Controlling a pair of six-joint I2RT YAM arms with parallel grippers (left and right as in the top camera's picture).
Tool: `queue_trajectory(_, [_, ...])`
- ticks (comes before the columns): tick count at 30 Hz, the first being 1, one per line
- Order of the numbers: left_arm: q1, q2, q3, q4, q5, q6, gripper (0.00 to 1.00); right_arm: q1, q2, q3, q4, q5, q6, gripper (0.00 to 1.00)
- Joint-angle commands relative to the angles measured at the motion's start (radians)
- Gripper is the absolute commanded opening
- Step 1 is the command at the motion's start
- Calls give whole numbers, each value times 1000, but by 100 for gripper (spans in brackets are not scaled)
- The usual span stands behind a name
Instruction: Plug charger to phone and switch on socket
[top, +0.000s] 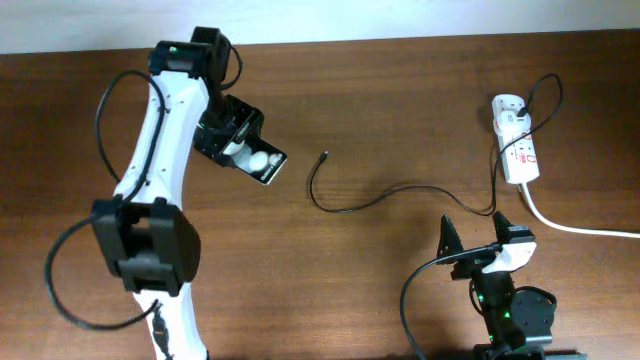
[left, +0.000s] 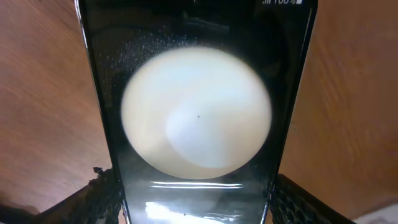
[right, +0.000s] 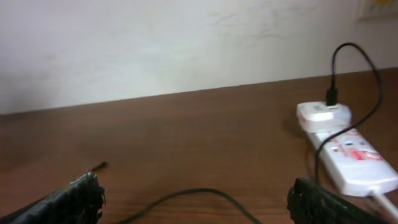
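The left gripper (top: 248, 150) is clamped on the phone (top: 265, 163), one finger (left: 102, 196) on each long edge. In the left wrist view the phone's dark face shows a large white round shape. The phone sits tilted, far to the left of the socket (top: 518, 150), about level with it. It is lifted well off the table.

The right gripper (top: 474, 236) is spread wide with nothing between its fingers (right: 68, 202). It hovers nearer the robot than the socket and a little to its left.

The charger (top: 380, 200) runs left from the socket's adapter (top: 507, 108), loops over the socket and trails across the table. Its plug tip (top: 324, 156) lies loose on the wood between phone and socket, closer to the phone and not touching it. The socket lies lengthwise at the table's right side, red markings on top. A white cord (top: 575, 227) leaves its near end to the right.
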Motion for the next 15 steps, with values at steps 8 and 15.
queue_trajectory(8, [0,-161,35,32,-6,-17,0,-6,185,197,-13,-279,132,99])
queue_trajectory(15, [0,-162,35,51,13,-35,0,-5,689,525,-12,-523,235,99])
